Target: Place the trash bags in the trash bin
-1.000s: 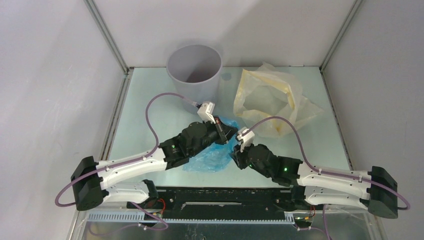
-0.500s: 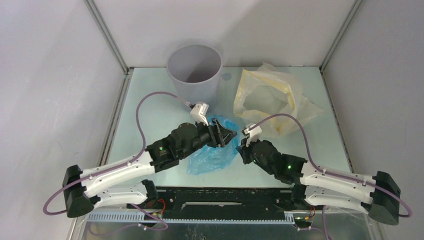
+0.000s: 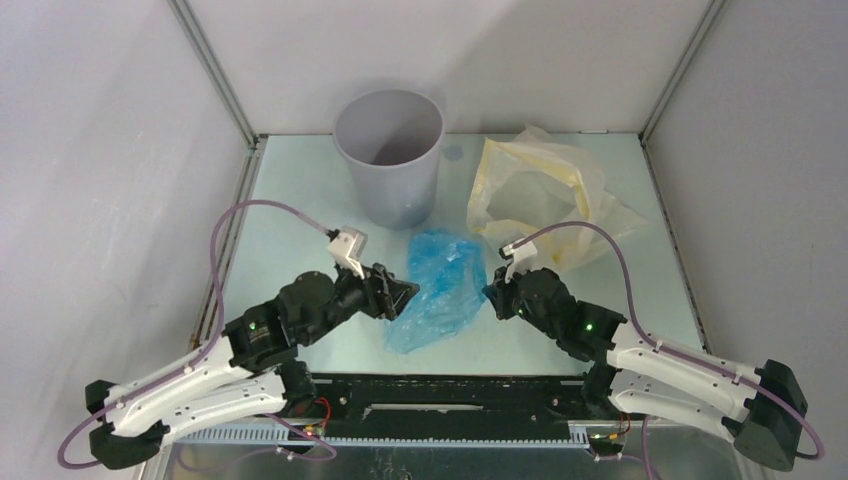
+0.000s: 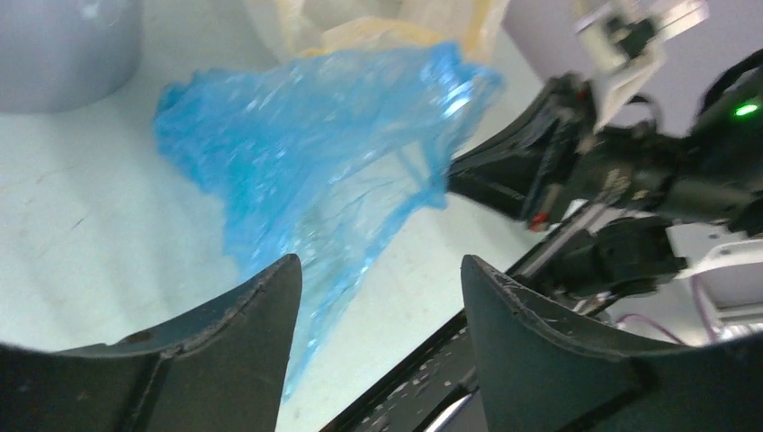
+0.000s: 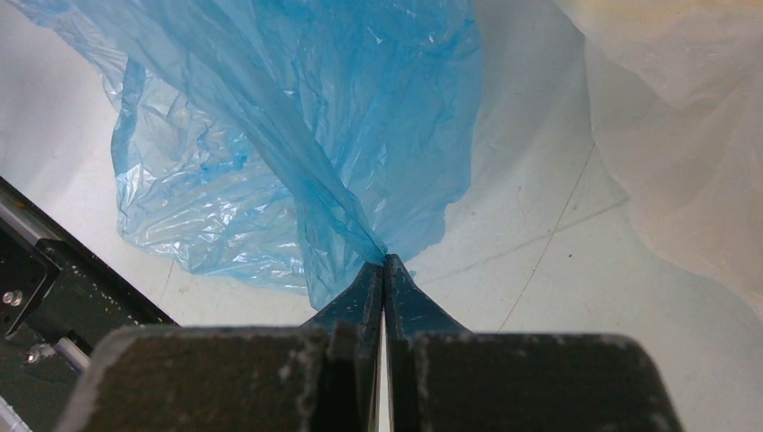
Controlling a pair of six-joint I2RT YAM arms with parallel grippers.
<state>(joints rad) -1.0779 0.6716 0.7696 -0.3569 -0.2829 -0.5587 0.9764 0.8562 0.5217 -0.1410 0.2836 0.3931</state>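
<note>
**Right claw pinched on the blue bag; the bin lies ahead and to its left.**

My right claw (image 5: 385, 266) is fully closed on a gathered fold at the right edge of the blue bag (image 3: 438, 285), and the loose part of the bag trails onto the bench (image 3: 290, 170). My left claw (image 4: 378, 270) stands wide open just left of the bag and holds nothing. The bag's long axis runs from the near side of the bench toward the bin (image 3: 388, 150), with its far end near the bin's foot. The bin is upright with its mouth open and is taller than both claws, so I judge the lift must clear the rim. The yellow bag (image 3: 545, 195) lies right of the bin, beside the path but not across it.
</note>
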